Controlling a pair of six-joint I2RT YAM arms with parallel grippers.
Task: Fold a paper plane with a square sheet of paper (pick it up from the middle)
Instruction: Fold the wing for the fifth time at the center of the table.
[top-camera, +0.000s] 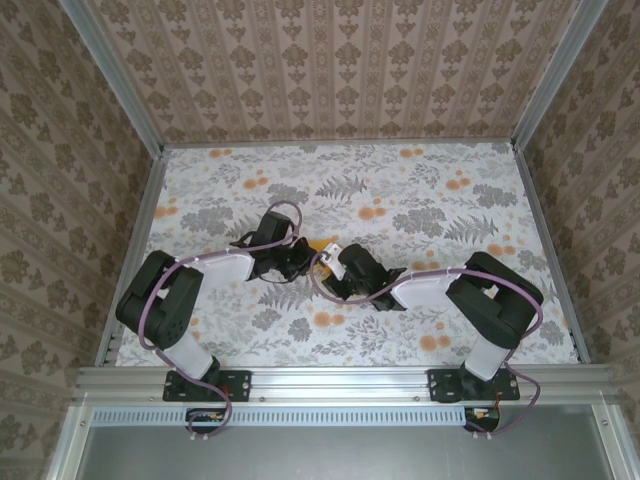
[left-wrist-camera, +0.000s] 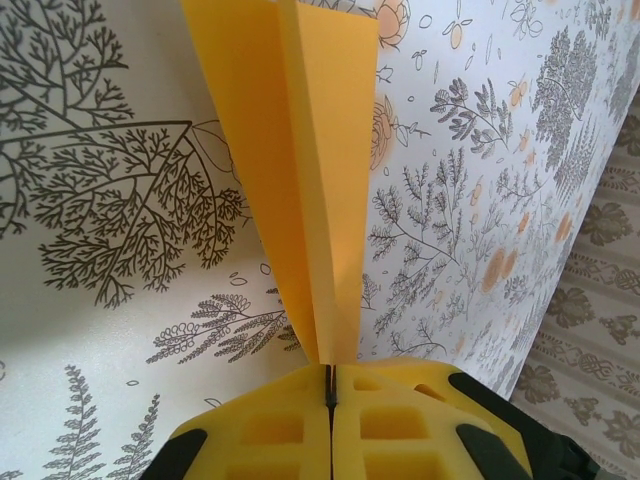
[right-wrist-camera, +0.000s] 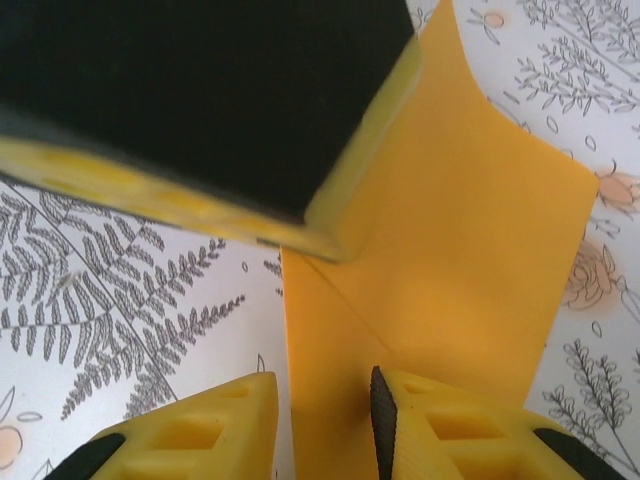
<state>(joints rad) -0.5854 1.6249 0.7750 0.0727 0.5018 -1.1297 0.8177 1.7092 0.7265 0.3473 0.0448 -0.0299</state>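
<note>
The orange-yellow sheet of paper (left-wrist-camera: 300, 170) is folded lengthwise into a slim, pointed paper plane shape with a centre crease. It narrows toward my left gripper (left-wrist-camera: 330, 378), which is shut on its pointed end. In the right wrist view the paper (right-wrist-camera: 460, 240) lies under and between the fingers of my right gripper (right-wrist-camera: 322, 400). Those jaws stand open with a clear gap, and one black pad (right-wrist-camera: 381, 420) rests against the paper. The left gripper's finger (right-wrist-camera: 200, 100) hangs just above. From the top, a sliver of paper (top-camera: 318, 244) shows between the left gripper (top-camera: 302, 257) and the right gripper (top-camera: 334, 262).
The table (top-camera: 420, 200) carries a white cloth printed with grey ferns and small orange flowers. Patterned walls (top-camera: 330, 60) and aluminium posts close it in at the back and on both sides. Both arms reach inward and meet at the table's middle.
</note>
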